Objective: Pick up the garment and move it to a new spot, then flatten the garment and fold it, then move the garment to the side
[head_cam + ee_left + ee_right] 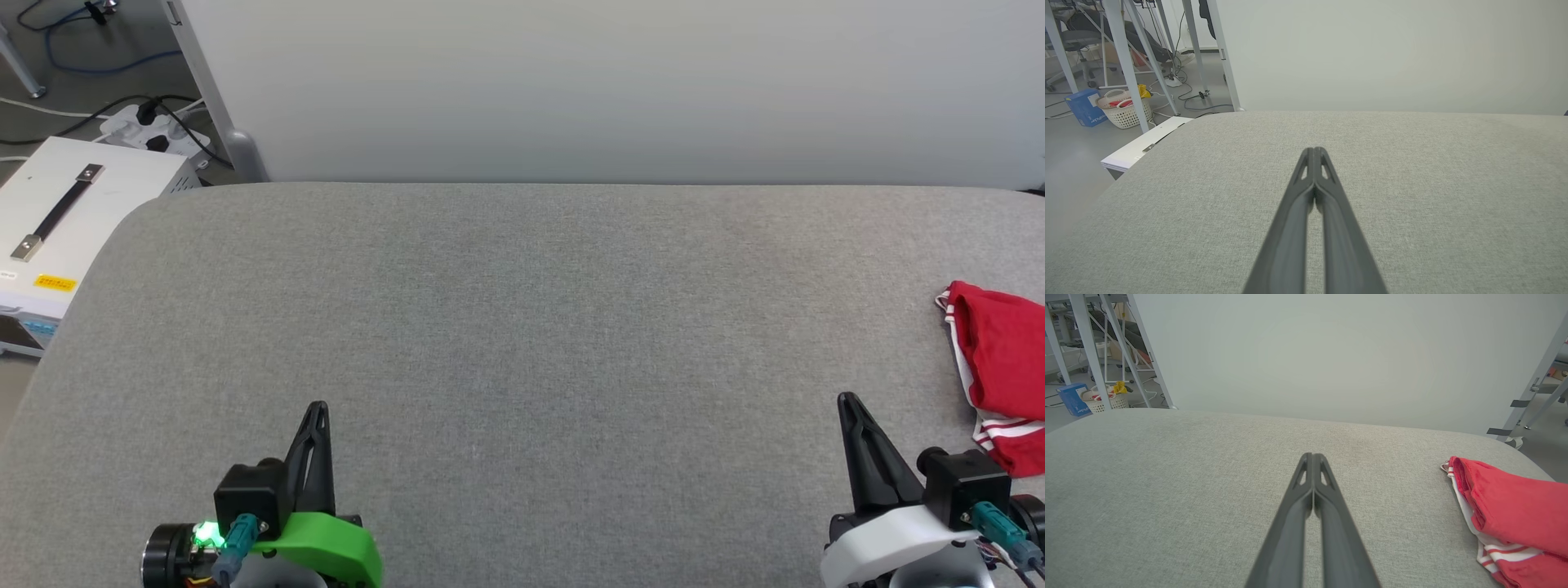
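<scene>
The garment (1006, 363) is a red jersey with white and red-white striped edges, lying folded at the right edge of the grey table (522, 327). The right wrist view has the garment (1515, 510) at the right, apart from the fingers. My right gripper (849, 402) is shut and empty at the lower right, a short way left of the garment. My left gripper (320, 408) rests shut and empty at the lower left. In each wrist view the fingertips press together: left gripper (1314, 150), right gripper (1312, 456).
A pale wall panel (612, 82) stands behind the table's far edge. Left of the table sit a white box with a black handle (57, 220) and a power strip with cables (151, 131). Metal frame legs (1126, 61) and a white basket (1124, 110) are on the floor.
</scene>
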Controlling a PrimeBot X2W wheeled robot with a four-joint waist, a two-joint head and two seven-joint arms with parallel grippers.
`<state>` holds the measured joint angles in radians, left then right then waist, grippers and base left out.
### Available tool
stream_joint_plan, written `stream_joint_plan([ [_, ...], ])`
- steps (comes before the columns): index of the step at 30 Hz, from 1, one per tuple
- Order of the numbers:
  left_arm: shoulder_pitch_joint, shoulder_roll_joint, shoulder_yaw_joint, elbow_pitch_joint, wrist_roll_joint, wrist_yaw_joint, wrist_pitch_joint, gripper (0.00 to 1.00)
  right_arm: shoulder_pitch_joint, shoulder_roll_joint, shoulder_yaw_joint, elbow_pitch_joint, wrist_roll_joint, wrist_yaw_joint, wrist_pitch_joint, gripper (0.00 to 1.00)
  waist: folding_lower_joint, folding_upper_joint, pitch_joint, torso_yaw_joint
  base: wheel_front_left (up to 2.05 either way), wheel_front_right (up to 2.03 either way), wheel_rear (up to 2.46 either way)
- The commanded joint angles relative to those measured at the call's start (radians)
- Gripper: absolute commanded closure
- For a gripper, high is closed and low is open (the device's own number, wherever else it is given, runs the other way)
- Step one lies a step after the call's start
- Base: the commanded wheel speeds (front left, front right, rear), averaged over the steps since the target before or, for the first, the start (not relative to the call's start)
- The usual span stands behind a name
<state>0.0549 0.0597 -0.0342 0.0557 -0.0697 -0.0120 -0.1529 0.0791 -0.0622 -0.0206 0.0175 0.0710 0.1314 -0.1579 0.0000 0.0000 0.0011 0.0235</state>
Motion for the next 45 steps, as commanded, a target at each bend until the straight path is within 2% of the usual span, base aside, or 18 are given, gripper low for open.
stream_joint_plan([
  [1, -0.020, -0.004, 0.003, -0.004, 0.013, 0.005, 0.005, 1.00, -0.019, 0.003, 0.002, -0.006, -0.013, 0.000, 0.007, 1.00, 0.0000, 0.0000, 0.000, 0.000, 0.00, 0.00, 0.00],
  [45, -0.042, -0.007, 0.023, -0.037, 0.049, 0.009, 0.100, 1.00, -0.057, 0.009, 0.014, -0.013, -0.050, -0.001, 0.103, 1.00, 0.0000, 0.0000, -0.001, -0.015, 0.00, 0.00, 0.00],
])
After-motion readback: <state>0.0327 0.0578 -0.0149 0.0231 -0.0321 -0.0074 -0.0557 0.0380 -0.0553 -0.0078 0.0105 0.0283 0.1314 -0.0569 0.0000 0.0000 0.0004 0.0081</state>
